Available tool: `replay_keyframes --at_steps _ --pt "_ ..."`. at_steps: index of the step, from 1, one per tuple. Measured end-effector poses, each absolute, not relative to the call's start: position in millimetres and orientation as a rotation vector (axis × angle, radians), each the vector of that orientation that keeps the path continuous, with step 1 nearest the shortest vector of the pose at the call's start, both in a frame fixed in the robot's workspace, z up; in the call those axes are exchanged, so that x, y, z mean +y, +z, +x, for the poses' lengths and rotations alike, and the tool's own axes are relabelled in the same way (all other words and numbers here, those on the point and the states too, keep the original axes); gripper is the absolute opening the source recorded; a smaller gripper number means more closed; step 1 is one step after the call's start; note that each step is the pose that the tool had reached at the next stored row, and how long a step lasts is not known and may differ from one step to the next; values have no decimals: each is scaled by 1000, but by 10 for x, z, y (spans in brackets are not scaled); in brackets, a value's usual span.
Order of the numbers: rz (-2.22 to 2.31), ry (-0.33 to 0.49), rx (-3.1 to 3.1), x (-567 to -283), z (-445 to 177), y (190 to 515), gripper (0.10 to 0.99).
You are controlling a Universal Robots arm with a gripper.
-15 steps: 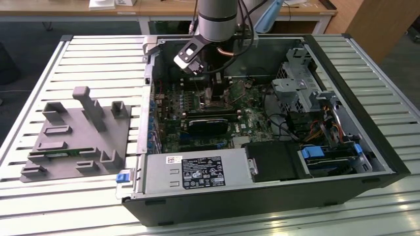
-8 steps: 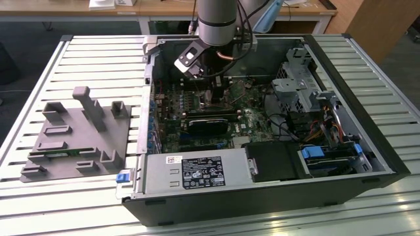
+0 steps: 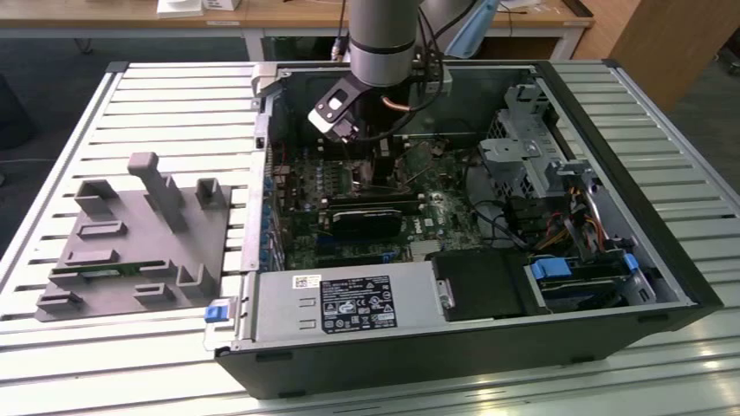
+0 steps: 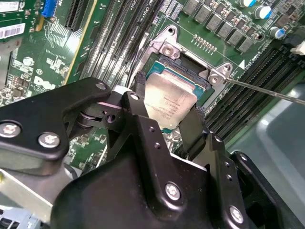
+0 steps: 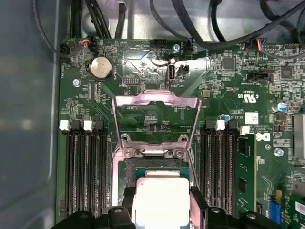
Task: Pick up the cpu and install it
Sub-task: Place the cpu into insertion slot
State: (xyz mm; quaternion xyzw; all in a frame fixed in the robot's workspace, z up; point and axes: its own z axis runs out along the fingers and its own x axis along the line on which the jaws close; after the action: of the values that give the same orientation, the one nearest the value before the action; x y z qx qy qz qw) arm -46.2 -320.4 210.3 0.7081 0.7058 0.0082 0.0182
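The cpu (image 4: 167, 106), a flat square chip with a silvery top, sits between my gripper's (image 4: 167, 97) two black fingers (image 4: 139, 88), which press on its opposite edges. It hangs slightly tilted just over the open socket (image 4: 183, 71) on the green motherboard (image 4: 43, 71). In the first wrist view the cpu (image 5: 159, 195) lies below the raised metal load plate (image 5: 156, 98), with my gripper (image 5: 161, 202) shut on it. In the exterior view the arm reaches down into the computer case, and my gripper (image 3: 376, 169) is low over the board.
Black memory slots (image 5: 83, 171) flank the socket, and a green memory stick (image 5: 245, 167) stands beside them. The thin socket lever (image 4: 267, 91) sticks out sideways. A black block (image 3: 367, 221), power supply (image 3: 335, 303), drive cage (image 3: 526, 147) and cables crowd the case. A grey fixture (image 3: 127, 234) lies at the exterior view's left.
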Motion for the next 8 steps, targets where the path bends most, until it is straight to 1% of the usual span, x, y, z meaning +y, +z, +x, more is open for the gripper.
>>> replay_keyframes --at_steps 8 --pt "2199 25 2192 -3166 -462 2025 533"
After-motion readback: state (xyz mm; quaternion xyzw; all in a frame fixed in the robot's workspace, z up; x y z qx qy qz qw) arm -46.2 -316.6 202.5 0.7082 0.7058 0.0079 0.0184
